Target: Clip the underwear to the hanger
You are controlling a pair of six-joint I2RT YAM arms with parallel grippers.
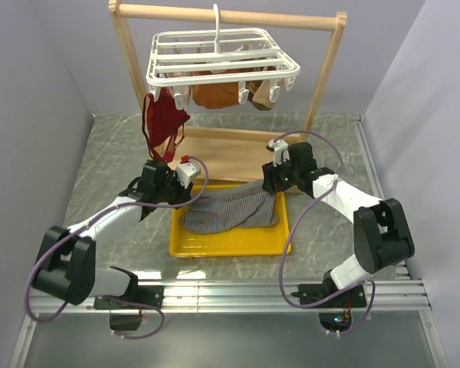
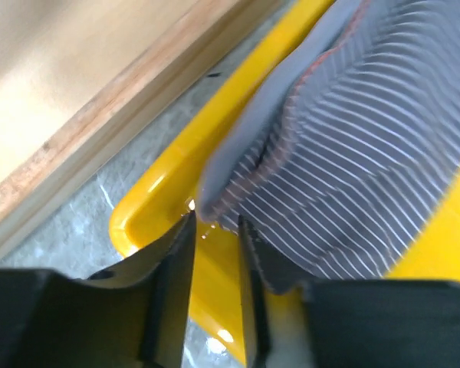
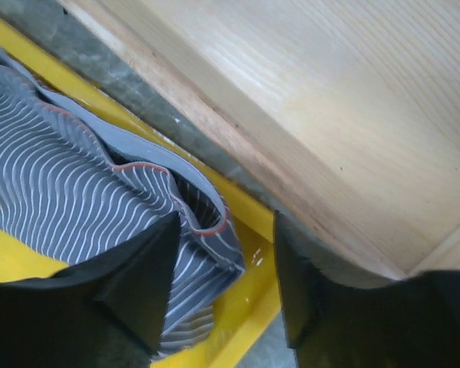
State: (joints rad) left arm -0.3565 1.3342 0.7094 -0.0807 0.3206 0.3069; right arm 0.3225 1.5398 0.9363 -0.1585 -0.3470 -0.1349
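Underwear (image 1: 234,207) lying in the yellow tray (image 1: 230,244).
We see the left gripper (image 2: 215,226) barely parted at its waistband and the right gripper (image 3: 226,230) about half open astride a corner, both reaching forward, low.

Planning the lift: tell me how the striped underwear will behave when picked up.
Probably floppy: the underwear lies rumpled and folded in the tray, so it should droop from a grip. Likely light, being thin cloth. Pushed, it would probably bunch, not slide.

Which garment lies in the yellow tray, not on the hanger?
The grey striped underwear; the dark red underwear and orange-brown garments hang from the white hanger.
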